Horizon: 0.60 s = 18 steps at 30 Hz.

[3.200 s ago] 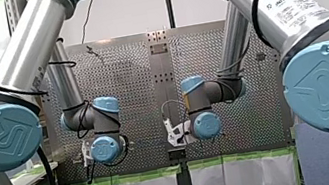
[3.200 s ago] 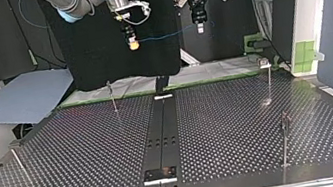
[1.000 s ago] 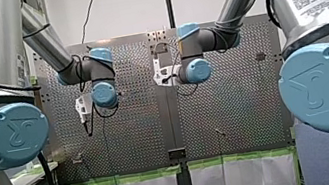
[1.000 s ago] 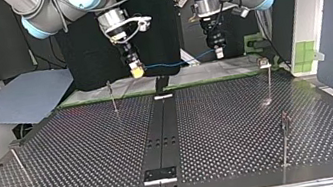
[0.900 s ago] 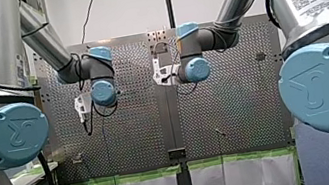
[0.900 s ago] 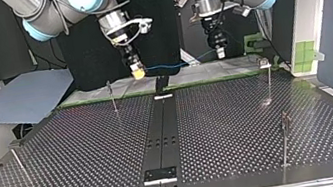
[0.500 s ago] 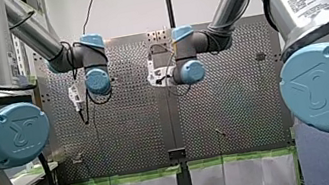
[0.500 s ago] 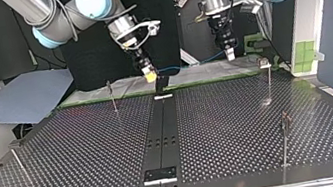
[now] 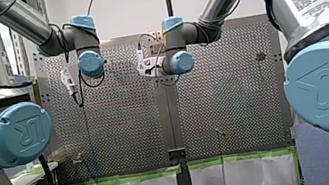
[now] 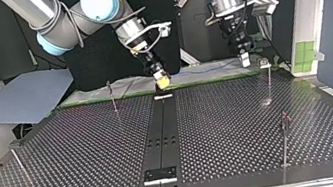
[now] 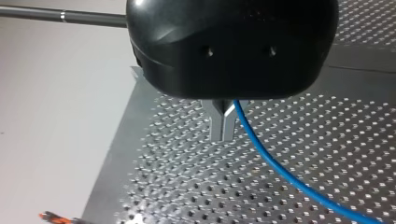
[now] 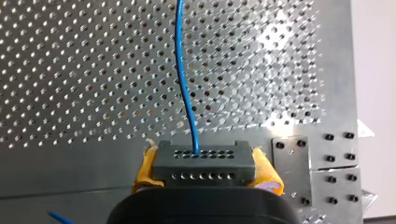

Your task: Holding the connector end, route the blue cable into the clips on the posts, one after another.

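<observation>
Between the yellow pads [image 12: 265, 173] of our right hand [image 12: 203, 168] sits the grey connector [image 12: 203, 157], clamped firm; the cable [image 12: 183, 79] runs straight out ahead. Our left hand [image 11: 223, 135] has its metal fingers [image 11: 215, 122] pinched shut on that cable further along. In the top view the span lies crosswise over the far edge of the worktop [image 10: 87, 151], in no clip yet. The clip [image 10: 264, 63] on the nearest post [image 10: 270, 82] stands just beside our left hand, on the side away from our right, so we judge the left should lead. The top and front views show posts; only the wrist views show the grips close up.
</observation>
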{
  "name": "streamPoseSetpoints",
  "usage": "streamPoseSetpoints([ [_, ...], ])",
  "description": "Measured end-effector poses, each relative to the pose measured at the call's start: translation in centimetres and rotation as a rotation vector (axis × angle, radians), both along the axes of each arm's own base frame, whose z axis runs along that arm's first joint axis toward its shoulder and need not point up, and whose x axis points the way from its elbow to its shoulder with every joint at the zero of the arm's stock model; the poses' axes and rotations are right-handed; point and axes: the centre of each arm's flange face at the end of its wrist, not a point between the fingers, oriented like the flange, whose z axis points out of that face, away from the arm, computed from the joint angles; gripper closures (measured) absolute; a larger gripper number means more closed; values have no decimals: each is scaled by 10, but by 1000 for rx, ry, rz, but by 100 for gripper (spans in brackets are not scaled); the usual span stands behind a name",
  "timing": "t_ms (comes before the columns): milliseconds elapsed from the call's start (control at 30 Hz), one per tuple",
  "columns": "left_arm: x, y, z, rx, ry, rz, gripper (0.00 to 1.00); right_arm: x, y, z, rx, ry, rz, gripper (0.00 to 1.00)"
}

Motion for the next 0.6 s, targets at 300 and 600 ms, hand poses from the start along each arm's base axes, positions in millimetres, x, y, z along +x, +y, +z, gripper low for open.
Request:
streamPoseSetpoints([
  [300, 11, 7, 20, -19, -16, 6, 100, 14, 1, 24, -11, -11, 34, 100],
  [600, 27, 20, 36, -37, -35, 23, 100, 27, 0, 53, -23, -22, 61, 100],
])
